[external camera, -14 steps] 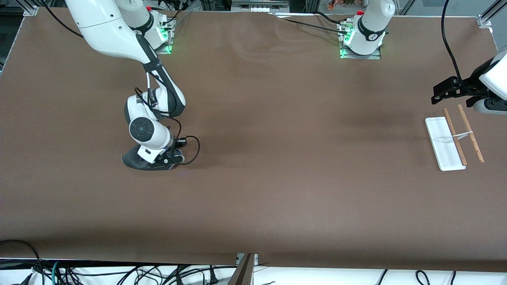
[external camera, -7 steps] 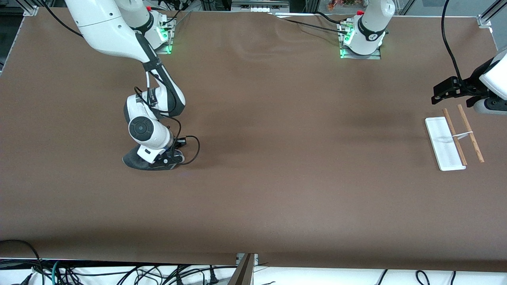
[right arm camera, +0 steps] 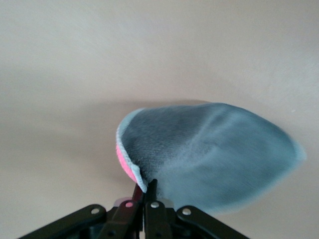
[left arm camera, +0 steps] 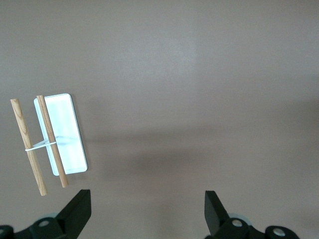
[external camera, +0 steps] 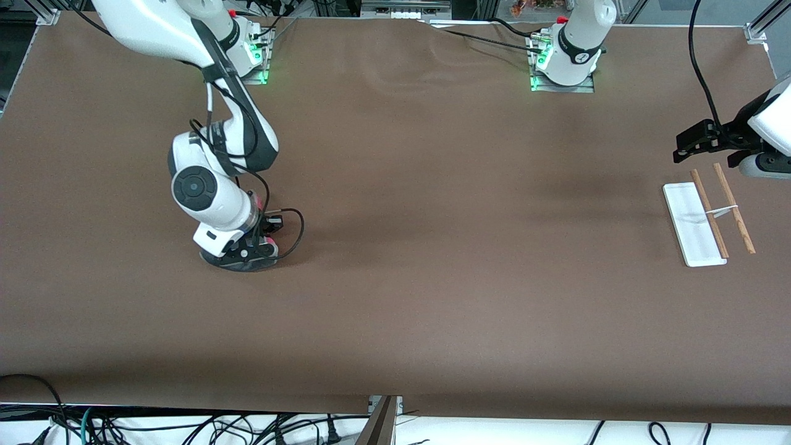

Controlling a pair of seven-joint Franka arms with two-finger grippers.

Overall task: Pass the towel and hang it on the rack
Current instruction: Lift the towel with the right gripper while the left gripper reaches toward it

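Note:
The dark grey towel [right arm camera: 209, 149] with pale trim and a pink tag hangs from my right gripper [right arm camera: 144, 188], which is shut on its corner. In the front view the right gripper [external camera: 244, 250] is well above the table toward the right arm's end, and only a dark rim of the towel [external camera: 213, 259] shows under it. The rack [external camera: 710, 213], a white base with two brown rods, stands toward the left arm's end; it also shows in the left wrist view [left arm camera: 50, 142]. My left gripper [external camera: 686, 148] [left arm camera: 148, 209] is open and empty, up beside the rack.
A brown cloth covers the table [external camera: 432, 247]. The arm bases [external camera: 565, 68] stand along the edge farthest from the front camera. Cables lie below the table's near edge.
My right gripper has lifted and shifted toward the right arm's end with the towel's corner in it, so the towel bunches under it. The left arm has not moved.

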